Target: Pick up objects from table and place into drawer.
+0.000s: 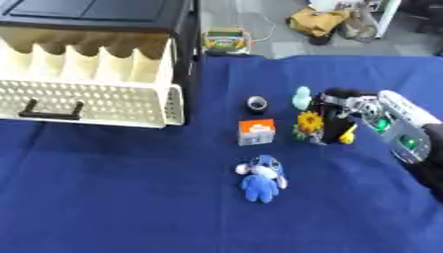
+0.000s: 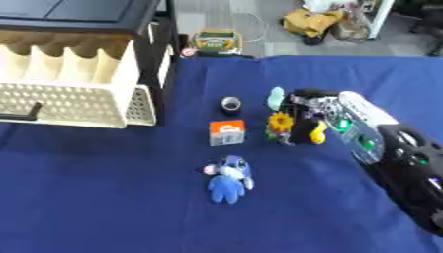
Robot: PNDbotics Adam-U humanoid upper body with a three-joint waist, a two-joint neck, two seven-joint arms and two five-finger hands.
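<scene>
The drawer (image 1: 95, 101) stood open at ten o'clock. At centre lay a blue plush (image 1: 261, 179), soft and light, I judged, best taken round its body. At two o'clock my right hand (image 1: 342, 111) sat against the sunflower toy (image 1: 308, 123) and a yellow piece (image 1: 348, 134); I couldn't tell whether its fingers had closed.

Blue table (image 1: 104, 197): plush (image 1: 261, 179), box (image 1: 256, 132), tape roll (image 1: 256, 103), drawer (image 1: 86, 101).
</scene>
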